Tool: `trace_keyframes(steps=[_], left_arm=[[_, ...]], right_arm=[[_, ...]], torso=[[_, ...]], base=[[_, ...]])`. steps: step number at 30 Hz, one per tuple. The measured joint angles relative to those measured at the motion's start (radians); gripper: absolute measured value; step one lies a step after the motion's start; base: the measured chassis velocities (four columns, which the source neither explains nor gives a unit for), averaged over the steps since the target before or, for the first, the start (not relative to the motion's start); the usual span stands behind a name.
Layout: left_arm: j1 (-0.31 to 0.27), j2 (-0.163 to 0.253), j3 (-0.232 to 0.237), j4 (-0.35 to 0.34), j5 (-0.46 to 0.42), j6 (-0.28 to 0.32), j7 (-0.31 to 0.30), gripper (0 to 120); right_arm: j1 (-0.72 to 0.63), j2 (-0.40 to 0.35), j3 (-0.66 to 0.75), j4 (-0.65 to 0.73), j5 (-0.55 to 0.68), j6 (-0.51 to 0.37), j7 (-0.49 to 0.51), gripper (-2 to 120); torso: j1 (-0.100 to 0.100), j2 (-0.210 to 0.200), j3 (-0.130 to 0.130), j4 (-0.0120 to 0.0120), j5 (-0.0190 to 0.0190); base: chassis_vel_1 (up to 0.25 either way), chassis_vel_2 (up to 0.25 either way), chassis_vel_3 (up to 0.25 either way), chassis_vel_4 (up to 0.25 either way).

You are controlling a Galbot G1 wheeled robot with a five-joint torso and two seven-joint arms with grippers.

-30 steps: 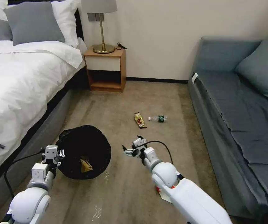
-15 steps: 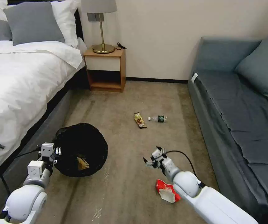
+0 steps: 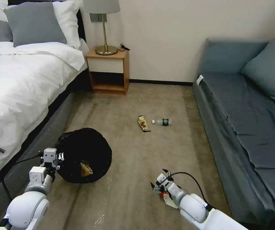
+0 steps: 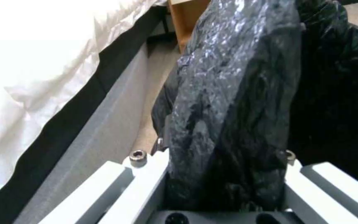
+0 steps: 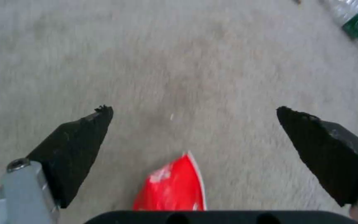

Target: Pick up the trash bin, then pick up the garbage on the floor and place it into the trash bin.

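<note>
Black-bagged trash bin (image 3: 83,155): held up off the carpet beside the bed (image 3: 16,83), brown paper inside.
Left end effector (image 3: 58,157): clamped on the bin's bagged rim.
Right end effector (image 3: 159,184): spread wide, low over the red-and-white carton (image 5: 172,185).
Snack wrapper (image 3: 143,123), bottle (image 3: 162,121): farther off, side by side.

We see glossy, crinkled black plastic lining the trash bin (image 3: 83,155), a shiny red carton (image 5: 172,186) at lower centre, matt rough carpet (image 3: 128,191).
</note>
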Motion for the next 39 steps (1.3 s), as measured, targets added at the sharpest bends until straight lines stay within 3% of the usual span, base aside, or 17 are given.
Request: trace_keyframes(steps=[15, 38, 39], left_arm=[[0.011, -0.002, 0.0, 0.029, 0.009, -0.026, 0.003, 4], [0.03, -0.014, -0.002, 0.031, 0.016, -0.048, 0.005, 4], [0.024, -0.016, -0.001, 0.038, 0.016, -0.05, 0.005, 4]], right_arm=[[-0.097, -0.024, 0.057, -0.008, -0.073, -0.06, -0.077, 100], [-0.072, -0.004, 0.118, -0.193, -0.106, 0.019, -0.099, 100], [-0.077, 0.002, 0.119, -0.199, -0.107, 0.044, -0.084, 95]], torso=[[0.0, 0.0, 0.0, 0.0, 0.0], [0.0, 0.0, 0.0, 0.0, 0.0], [0.0, 0.0, 0.0, 0.0, -0.0001]], base=[[0.0, 0.0, 0.0, 0.0], [0.0, 0.0, 0.0, 0.0], [0.0, 0.0, 0.0, 0.0]])
